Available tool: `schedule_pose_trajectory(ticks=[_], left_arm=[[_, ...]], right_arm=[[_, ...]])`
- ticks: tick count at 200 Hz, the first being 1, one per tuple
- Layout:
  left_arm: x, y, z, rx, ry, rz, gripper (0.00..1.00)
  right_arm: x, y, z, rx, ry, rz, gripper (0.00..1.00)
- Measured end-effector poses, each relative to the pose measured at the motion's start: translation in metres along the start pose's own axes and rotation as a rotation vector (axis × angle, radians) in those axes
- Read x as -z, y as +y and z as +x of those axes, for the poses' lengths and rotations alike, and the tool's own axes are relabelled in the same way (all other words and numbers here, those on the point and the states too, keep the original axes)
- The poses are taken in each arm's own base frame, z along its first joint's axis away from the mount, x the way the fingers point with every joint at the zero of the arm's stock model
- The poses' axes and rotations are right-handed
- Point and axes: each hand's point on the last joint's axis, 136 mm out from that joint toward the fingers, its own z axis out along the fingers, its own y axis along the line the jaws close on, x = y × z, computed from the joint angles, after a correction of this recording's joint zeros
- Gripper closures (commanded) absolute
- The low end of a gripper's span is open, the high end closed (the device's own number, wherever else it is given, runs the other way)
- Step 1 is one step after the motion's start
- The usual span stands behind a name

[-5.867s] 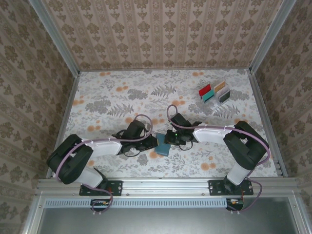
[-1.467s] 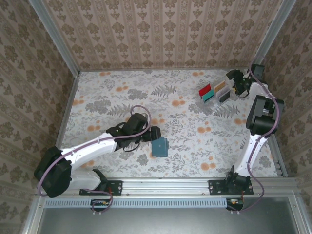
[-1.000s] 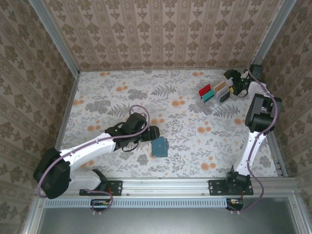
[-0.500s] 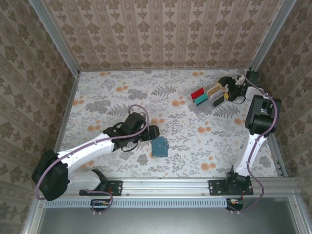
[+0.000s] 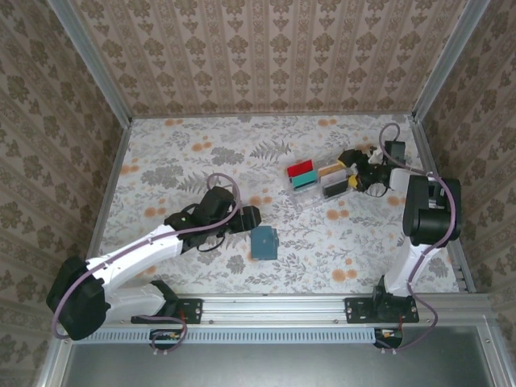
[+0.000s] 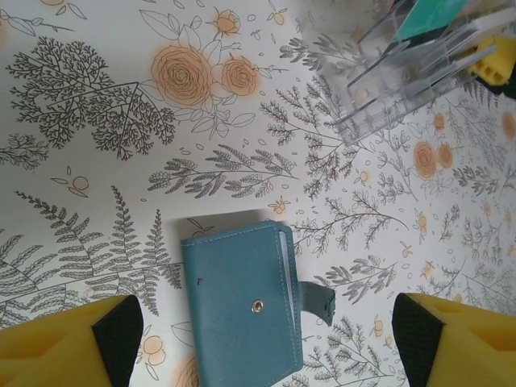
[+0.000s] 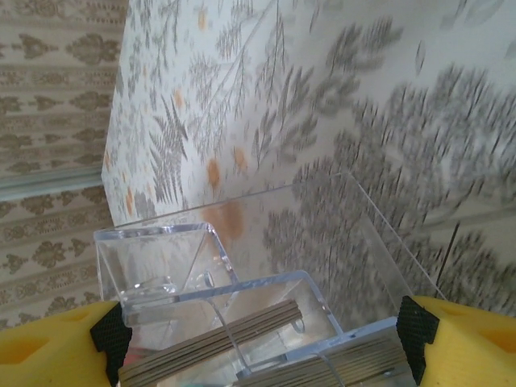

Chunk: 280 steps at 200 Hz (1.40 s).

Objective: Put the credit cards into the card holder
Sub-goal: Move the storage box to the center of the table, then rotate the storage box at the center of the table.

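Left gripper point(image 5: 251, 218) — wide open, empty — hovers just beside the closed dark teal card holder point(image 5: 264, 242); right gripper point(image 5: 355, 179) pushes the clear plastic rack point(image 5: 321, 178) along with widely spread, empty jaws.

The closed card holder point(image 6: 242, 310) is pictured between spread fingers point(image 6: 48, 347) of the left gripper point(image 6: 266, 330), a clear rack point(image 6: 403, 76) beyond.

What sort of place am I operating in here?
Likely a staged robot test booth, not a real room: damask-patterned wallpaper panels held in bare aluminium frame posts, a floral-printed tabletop, and a metal mounting rail at the near edge.
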Motion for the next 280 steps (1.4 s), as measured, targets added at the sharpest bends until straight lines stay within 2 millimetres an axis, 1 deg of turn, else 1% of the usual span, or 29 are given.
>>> schedule_pose_trajectory(ticks=[30,62,81,110,140,157,172,192,204,212,234,251,280], left_arm=[[0.001,0.001,0.001,0.001,0.0,0.001,0.16],[-0.002,0.002,0.001,0.019,0.002,0.006,0.16],[-0.01,0.006,0.0,0.038,0.014,-0.005,0.15],[-0.024,0.012,0.002,0.062,0.05,-0.02,0.15],[-0.034,0.009,-0.008,0.084,0.061,-0.012,0.16],[-0.038,0.009,-0.018,0.106,0.055,-0.006,0.17],[-0.042,0.012,-0.026,0.129,0.048,-0.002,0.21],[-0.049,0.018,-0.034,0.164,0.05,-0.002,0.26],[-0.055,0.021,-0.036,0.176,0.062,-0.004,0.26],[-0.059,0.021,-0.035,0.178,0.072,-0.005,0.27],[-0.07,0.015,-0.036,0.181,0.104,0.008,0.3],[-0.078,0.009,-0.036,0.176,0.122,0.023,0.31],[-0.091,-0.002,-0.035,0.165,0.154,0.035,0.33]], right_arm=[[0.007,-0.002,0.03,-0.003,0.014,0.007,0.12],[0.015,-0.001,0.049,0.0,0.023,0.004,0.12],[0.017,0.0,0.059,0.016,0.027,-0.005,0.11],[0.012,0.006,0.077,0.037,0.064,-0.018,0.11],[0.012,0.012,0.089,0.035,0.084,-0.041,0.09],[0.017,0.016,0.099,0.038,0.086,-0.054,0.07],[0.022,0.02,0.107,0.049,0.087,-0.064,0.07],[0.028,0.026,0.11,0.078,0.083,-0.072,0.07],[0.03,0.025,0.112,0.098,0.088,-0.059,0.07],[0.031,0.02,0.113,0.109,0.089,-0.031,0.09],[0.033,0.01,0.112,0.153,0.094,0.046,0.12],[0.034,0.008,0.112,0.197,0.101,0.078,0.15],[0.032,0.007,0.112,0.238,0.116,0.106,0.15]])
